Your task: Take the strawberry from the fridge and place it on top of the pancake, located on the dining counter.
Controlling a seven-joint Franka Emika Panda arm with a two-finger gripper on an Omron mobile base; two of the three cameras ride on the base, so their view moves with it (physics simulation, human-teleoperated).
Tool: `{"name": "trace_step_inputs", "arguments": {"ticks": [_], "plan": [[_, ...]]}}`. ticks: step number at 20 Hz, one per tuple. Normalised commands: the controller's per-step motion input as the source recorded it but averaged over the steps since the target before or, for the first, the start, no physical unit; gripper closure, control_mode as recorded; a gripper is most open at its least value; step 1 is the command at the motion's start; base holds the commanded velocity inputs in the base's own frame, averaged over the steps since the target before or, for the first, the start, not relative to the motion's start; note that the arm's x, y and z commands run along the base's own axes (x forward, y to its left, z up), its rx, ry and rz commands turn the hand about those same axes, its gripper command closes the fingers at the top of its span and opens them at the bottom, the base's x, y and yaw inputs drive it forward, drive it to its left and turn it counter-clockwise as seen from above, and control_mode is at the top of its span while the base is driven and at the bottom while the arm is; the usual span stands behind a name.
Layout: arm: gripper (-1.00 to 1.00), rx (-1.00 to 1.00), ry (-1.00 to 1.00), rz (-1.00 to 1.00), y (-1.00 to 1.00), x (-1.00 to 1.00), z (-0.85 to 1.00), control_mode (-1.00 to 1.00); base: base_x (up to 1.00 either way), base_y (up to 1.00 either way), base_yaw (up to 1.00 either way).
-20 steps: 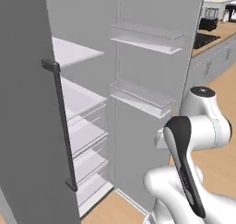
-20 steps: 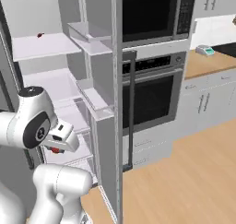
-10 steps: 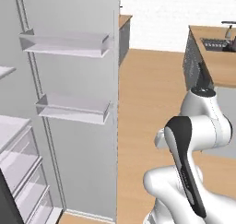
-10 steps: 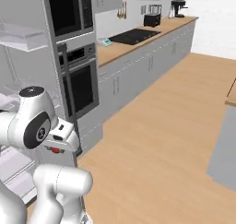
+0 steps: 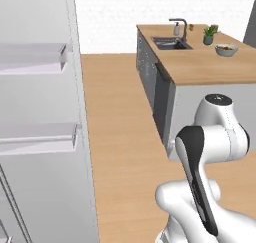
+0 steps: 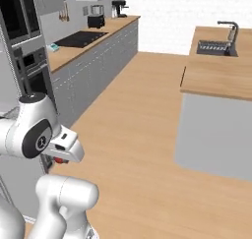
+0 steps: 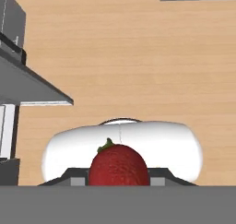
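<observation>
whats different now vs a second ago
The base has turned away from the fridge: its open shelves have slid to the left edge of the left base view, and the dining counter with its sink has come into sight ahead. Nothing was taken or let go. The gripper stays shut on the strawberry, the arm tucked as before.

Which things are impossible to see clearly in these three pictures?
- Contents of the bowl on the dining counter: left base view, too small.
- Fridge interior: left base view, cut off by the left edge.
</observation>
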Motion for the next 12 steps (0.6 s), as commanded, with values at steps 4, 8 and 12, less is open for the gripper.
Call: {"name": "trace_step_inputs", "arguments": {"ticks": [4,8,12], "plan": [[1.00,0.00,0.00,0.00,0.00,0.00,0.00,1.00,0.00,-0.77,-0.17],[1.00,0.00,0.00,0.00,0.00,0.00,0.00,1.00,0.09,-0.83,-0.07],[1.00,0.00,0.00,0.00,0.00,0.00,0.00,1.00,0.14,-0.84,-0.02]]}}
